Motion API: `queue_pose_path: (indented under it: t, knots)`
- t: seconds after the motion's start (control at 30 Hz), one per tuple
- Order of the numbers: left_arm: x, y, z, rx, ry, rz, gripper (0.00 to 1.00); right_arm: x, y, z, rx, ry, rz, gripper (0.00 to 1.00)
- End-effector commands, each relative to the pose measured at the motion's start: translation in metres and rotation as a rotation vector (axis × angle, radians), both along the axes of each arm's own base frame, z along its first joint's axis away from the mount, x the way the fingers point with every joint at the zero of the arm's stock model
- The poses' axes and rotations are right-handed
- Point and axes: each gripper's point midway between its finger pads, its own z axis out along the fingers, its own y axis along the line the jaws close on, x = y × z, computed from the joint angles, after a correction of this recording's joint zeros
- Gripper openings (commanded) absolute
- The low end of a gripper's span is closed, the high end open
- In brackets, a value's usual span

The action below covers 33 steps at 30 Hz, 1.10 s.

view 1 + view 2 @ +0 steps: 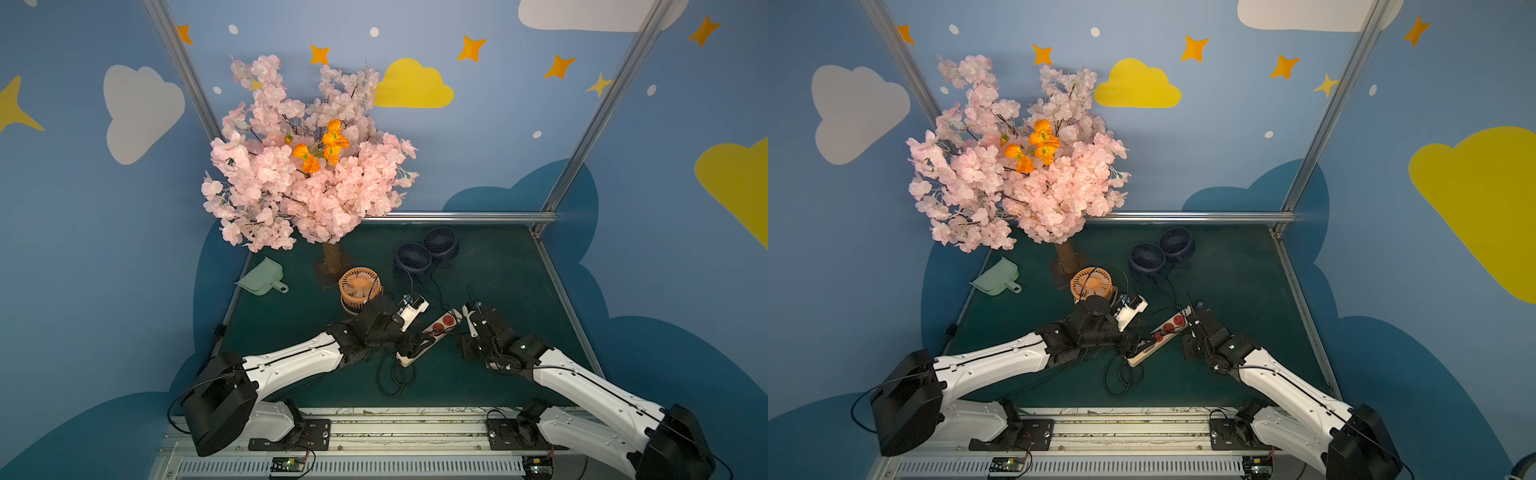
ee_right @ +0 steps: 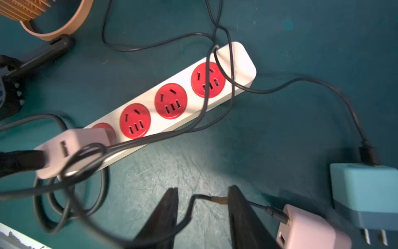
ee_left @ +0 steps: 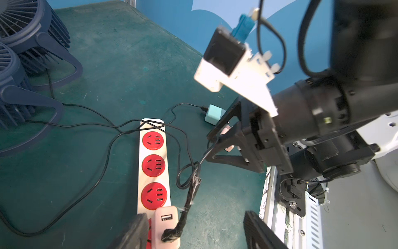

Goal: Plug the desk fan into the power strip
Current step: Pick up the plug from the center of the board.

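My left end effector (image 3: 193, 217) stands wide open and empty over the near end of the power strip (image 3: 153, 152), its fingers (image 3: 133, 235) either side of a pink charger (image 3: 166, 222) seated in the nearest socket (image 2: 102, 127). My right end effector (image 2: 203, 190) is partly open just right of the strip, a thin black cord (image 2: 199, 195) crossing the gap unclamped, a second pink charger (image 2: 305, 228) and a blue charger (image 2: 364, 194) lying loose beside it. The strip lies slantwise in the middle of the surface (image 1: 498, 270) between both arms.
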Motion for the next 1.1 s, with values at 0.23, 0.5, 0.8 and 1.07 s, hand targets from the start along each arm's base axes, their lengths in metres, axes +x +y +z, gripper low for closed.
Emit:
queue_pose_path:
  t: [0.23, 0.5, 0.8, 1.07]
  knots:
    - [-0.015, -0.027, 0.009, -0.045, -0.066, -0.026, 0.69, 0.024, 0.028, 0.024, 0.139, -0.056, 0.05, 0.05]
    - [-0.024, -0.049, -0.004, -0.068, -0.049, 0.001, 0.55, 0.034, 0.044, 0.052, 0.194, -0.058, 0.082, 0.0]
    - [0.0, -0.056, -0.02, -0.029, -0.073, 0.109, 0.44, 0.033, 0.046, 0.08, 0.289, -0.021, 0.025, 0.0]
    - [0.013, -0.071, -0.03, -0.02, -0.06, 0.118, 0.36, 0.028, 0.043, 0.088, 0.346, 0.05, -0.013, 0.0]
